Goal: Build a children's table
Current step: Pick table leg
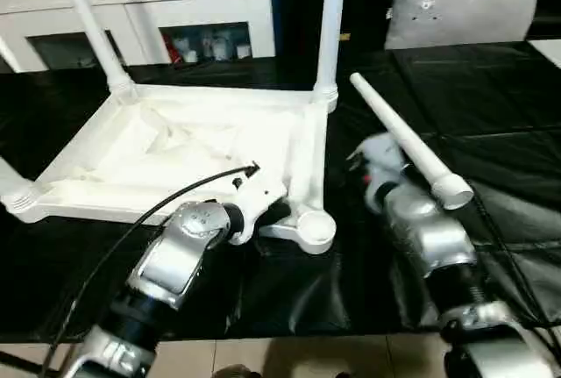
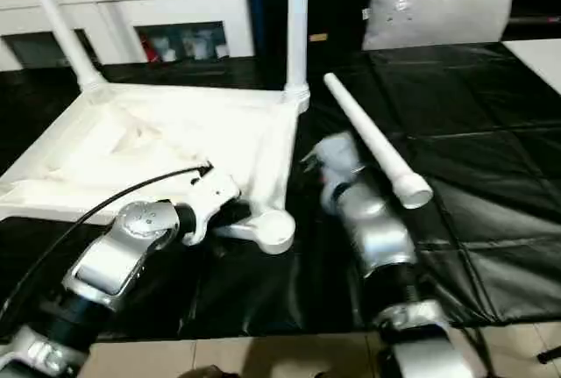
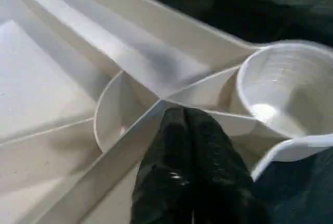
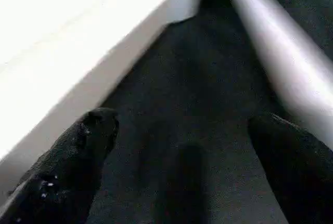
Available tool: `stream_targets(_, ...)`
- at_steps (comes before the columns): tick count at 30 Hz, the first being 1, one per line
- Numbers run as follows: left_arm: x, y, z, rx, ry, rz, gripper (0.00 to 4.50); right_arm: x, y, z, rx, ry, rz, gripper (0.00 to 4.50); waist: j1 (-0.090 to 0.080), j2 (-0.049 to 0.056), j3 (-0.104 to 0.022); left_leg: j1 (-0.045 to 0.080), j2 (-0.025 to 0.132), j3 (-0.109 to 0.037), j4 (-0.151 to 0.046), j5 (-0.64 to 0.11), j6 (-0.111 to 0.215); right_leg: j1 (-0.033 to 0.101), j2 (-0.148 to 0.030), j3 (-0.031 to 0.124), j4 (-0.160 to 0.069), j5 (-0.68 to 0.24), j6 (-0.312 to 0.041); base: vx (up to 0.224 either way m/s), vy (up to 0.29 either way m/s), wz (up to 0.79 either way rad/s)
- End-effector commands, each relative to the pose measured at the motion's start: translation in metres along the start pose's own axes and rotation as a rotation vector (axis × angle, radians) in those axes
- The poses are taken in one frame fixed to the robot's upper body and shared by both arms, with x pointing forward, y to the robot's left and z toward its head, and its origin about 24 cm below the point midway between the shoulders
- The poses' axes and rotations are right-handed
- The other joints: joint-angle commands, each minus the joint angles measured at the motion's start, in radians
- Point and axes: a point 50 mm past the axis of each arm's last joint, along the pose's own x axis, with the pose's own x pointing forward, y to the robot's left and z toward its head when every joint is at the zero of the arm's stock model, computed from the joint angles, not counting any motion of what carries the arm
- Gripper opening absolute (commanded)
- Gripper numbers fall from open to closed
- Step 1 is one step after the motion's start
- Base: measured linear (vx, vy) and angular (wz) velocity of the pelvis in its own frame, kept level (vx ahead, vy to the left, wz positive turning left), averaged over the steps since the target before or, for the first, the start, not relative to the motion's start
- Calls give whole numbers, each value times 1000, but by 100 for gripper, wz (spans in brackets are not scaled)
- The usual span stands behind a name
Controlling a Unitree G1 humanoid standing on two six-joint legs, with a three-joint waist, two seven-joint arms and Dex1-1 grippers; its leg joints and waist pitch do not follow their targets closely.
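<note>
Silver forearms [image 1: 180, 251], black cable [image 1: 131, 220], black-fingered tools.

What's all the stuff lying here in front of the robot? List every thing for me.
tabletop: one, white, upside down on the black mat.
fitted legs: three, white, standing up from its corner sockets.
empty socket: one, white, at the tabletop's near corner.
loose leg: one, white, lying on the mat right of the tabletop.
black mat: one, covering the table.
cushion: one, grey, at the far right.
cabinet: one, white, behind, clutter on top.
left gripper: black fingers, shut, at a rib beside the empty socket.
right gripper: black fingers, open, between tabletop and loose leg.
</note>
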Motion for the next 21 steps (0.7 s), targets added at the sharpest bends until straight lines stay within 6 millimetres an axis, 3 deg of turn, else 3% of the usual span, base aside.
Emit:
stream_targets(1,-8,2,10,14,-61,19,46,2,-12,14,-27,23,-54,450,2,-8,-73,16,101,-49,-69,-106,65,54,-122,86,-59,-164,-140,0,0,0)
stream_targets(4,-14,1,12,16,-90,15,83,5,-22,21,-23,21,-47,450,6,-12,-67,11,95,-45,-68,-134,61,57,-126,86,-72,-239,-119,0,0,0)
stream_targets(5,-16,1,13,16,-98,16,83,6,-26,23,-25,24,-54,450,5,-20,-67,11,94,-44,-68,-132,63,56,-123,85,-73,-247,-111,0,0,0)
stream_targets(6,-16,1,13,16,-98,16,81,6,-26,23,-27,25,-56,450,7,-17,-69,12,94,-45,-66,-125,64,56,-124,85,-71,-244,-112,0,0,0)
stream_targets(8,-24,1,12,24,-93,6,113,10,-41,20,-46,103,-97,450,6,-20,-74,14,100,-49,-66,-99,67,55,-124,84,-61,-207,-126,0,0,0)
stream_targets(11,-29,0,11,42,-79,0,132,12,-51,11,-75,222,-129,450,6,-21,-74,9,94,-45,-61,-70,79,56,-118,83,-53,-173,-150,0,0,0)
stream_targets(16,-32,-1,10,37,-78,10,175,11,-63,4,-63,295,-156,450,10,-29,-73,6,94,-42,-57,-57,97,56,-120,82,-53,-180,-149,0,0,0)
stream_targets(21,-34,-3,9,42,-63,4,215,11,-67,-1,-34,359,-139,450,15,-30,-68,6,93,-39,-54,-85,90,50,-118,82,-58,-236,-138,0,0,0)
